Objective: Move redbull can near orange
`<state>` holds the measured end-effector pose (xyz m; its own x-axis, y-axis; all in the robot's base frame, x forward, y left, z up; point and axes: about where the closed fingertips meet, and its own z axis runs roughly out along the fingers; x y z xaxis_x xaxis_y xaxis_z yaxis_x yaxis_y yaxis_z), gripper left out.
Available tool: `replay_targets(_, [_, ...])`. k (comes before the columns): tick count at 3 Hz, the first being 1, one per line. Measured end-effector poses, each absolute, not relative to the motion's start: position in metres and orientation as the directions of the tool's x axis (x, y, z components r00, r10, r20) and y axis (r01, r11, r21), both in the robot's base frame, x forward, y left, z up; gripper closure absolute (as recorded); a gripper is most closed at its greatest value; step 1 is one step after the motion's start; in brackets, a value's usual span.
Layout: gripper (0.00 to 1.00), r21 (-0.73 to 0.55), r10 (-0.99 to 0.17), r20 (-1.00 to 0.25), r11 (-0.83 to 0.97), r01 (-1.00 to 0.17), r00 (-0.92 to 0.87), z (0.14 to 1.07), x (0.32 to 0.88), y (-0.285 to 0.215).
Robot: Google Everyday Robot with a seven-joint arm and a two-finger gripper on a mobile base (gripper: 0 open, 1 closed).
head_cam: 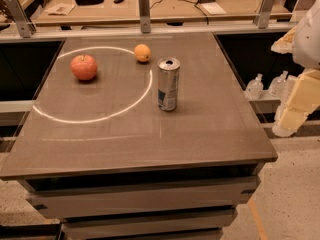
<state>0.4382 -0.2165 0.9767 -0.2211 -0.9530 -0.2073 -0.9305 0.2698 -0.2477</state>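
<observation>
The redbull can (168, 84) stands upright on the table (150, 134), right of the middle, silver with blue panels and an open top. The orange (142, 53) lies behind it and a little to its left, about a can's height away. A larger reddish apple (83, 67) lies at the left. My gripper (294, 106) is at the right edge of the view, off the table's right side and well apart from the can, below the pale arm (306, 39).
A bright ring of light runs across the table's left half. Behind the table is a rail with metal posts (144, 10) and a desk with cables and papers. Clear bottles (255, 88) stand on a low shelf to the right.
</observation>
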Motion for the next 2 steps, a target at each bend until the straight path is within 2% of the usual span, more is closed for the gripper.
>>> replay_targets(1, [0.00, -0.248, -0.953, -0.207, 0.270, -0.930, -0.221, 0.9768, 0.4382, -0.2165])
replay_targets(2, [0.00, -0.186, -0.918, -0.298, 0.323, -0.928, -0.260, 0.9749, 0.4400, -0.2182])
